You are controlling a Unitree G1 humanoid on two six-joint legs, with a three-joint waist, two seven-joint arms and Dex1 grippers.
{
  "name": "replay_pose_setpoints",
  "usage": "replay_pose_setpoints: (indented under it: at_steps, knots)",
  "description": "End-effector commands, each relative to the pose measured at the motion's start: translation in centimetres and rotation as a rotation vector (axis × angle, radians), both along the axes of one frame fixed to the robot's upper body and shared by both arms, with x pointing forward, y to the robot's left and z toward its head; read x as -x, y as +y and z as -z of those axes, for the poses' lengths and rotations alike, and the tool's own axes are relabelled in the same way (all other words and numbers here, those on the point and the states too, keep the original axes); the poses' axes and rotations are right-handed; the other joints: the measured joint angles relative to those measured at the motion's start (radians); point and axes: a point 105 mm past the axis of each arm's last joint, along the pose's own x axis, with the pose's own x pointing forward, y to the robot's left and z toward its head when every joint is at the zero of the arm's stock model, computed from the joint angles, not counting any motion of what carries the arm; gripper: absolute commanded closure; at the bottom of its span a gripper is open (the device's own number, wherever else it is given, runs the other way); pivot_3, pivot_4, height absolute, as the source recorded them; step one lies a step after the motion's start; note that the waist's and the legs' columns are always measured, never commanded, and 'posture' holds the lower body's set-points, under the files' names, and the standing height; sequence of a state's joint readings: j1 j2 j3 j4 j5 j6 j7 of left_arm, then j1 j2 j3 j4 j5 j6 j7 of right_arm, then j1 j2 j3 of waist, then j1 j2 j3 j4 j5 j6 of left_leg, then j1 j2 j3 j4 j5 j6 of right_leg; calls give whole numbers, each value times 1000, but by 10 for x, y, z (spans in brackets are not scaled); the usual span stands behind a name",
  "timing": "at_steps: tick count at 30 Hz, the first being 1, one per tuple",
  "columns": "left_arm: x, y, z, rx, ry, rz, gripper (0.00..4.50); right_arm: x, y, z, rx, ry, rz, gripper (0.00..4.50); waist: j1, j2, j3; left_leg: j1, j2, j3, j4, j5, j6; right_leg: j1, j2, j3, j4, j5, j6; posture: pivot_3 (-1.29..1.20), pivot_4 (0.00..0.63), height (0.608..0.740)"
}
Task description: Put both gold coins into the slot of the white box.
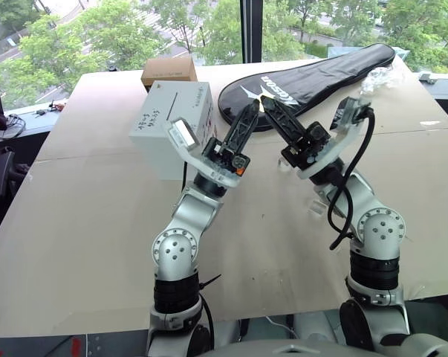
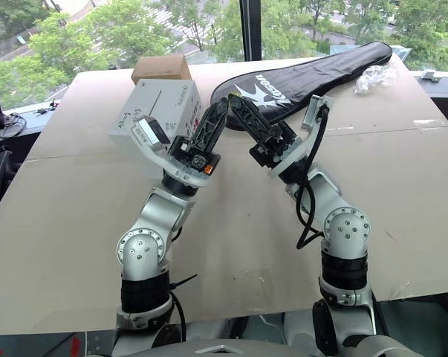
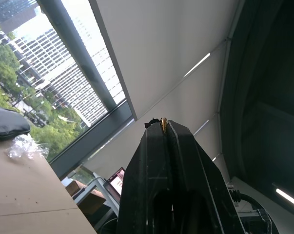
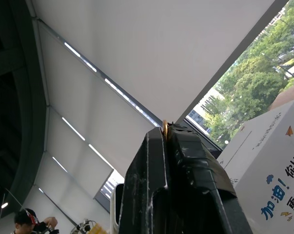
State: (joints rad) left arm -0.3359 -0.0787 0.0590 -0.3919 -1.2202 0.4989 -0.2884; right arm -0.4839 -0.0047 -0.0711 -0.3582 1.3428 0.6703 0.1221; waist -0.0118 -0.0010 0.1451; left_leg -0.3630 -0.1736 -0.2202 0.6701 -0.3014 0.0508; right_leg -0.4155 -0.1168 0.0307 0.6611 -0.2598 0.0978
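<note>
Both arms are raised over the table, and their black fingers lean toward each other until the tips nearly meet in the air. My left gripper is shut, and a thin gold coin edge shows at its tips. My right gripper is shut too, with a gold coin edge between its tips. I cannot tell whether this is one coin or two. The white box stands on the table behind and to the left of the left gripper. Its slot is a thin dark line on the top face.
A small brown cardboard box sits just behind the white box. A black racket cover lies at the back right, with a crumpled clear wrapper beside it. The tan table spreads wide on both sides. A person shows far off.
</note>
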Motion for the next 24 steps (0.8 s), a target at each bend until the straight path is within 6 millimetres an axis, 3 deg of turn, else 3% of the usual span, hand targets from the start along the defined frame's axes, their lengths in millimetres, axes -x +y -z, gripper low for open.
replay_pose_setpoints:
  at_steps: [1,2,7,14,19,24]
  knots:
    - [8,-5,-10,6,-50,40,4425,9,1,-9,13,-64,-6,4500,0,0,0,0,0,0,0,0,0,0,0,0,0,0,0,0,150,740]
    - [8,-5,-10,6,-47,40,4500,9,1,-9,17,-71,-8,3861,0,0,0,0,0,0,0,0,0,0,0,0,0,0,0,0,150,740]
    - [2,2,-10,19,-33,-8,4500,5,-6,-12,-38,-45,23,1663,0,0,0,0,0,0,0,0,0,0,0,0,0,0,0,0,150,740]
    - [-8,22,-22,-9,-69,-146,4500,1,-26,-12,-37,-92,108,1663,1,0,0,0,0,0,0,0,0,0,0,0,0,0,0,0,150,740]
    - [-24,45,-48,-235,-168,-402,4500,2,-31,10,448,-387,168,1663,5,0,0,-1,0,1,1,0,0,0,1,0,0,0,0,0,150,740]
    - [-38,80,-76,-552,-268,-744,4500,0,-42,6,700,-644,154,1663,-2,-1,1,-1,2,3,-1,0,0,-2,-2,2,0,0,0,0,150,740]
